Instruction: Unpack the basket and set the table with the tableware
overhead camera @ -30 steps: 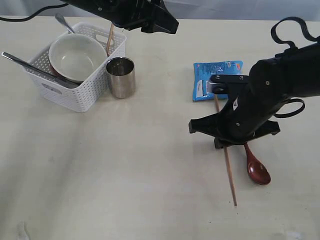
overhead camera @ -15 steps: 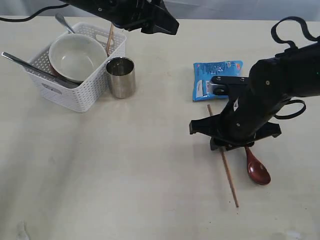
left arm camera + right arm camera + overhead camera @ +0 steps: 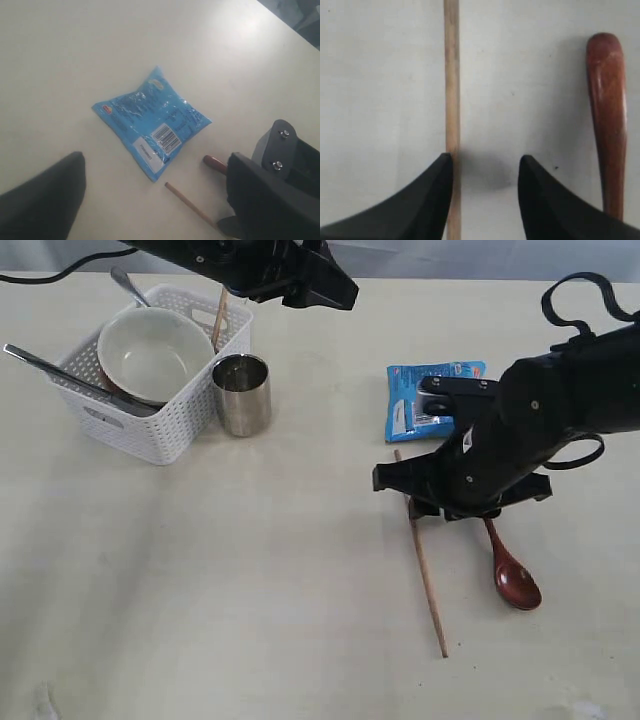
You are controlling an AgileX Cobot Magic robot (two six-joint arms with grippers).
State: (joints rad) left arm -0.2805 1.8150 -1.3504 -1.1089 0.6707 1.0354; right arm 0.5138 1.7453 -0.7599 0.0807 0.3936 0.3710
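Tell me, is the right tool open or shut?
Open: the right tool shows its fingers apart, bare table between; the chopstick lies beside one finger, unclamped.

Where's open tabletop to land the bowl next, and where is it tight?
Widest bare table lies below the basket and cup in the exterior view, left of the chopstick. Another strip runs between cup and snack packet. Crowded: around the right gripper, chopstick and spoon.
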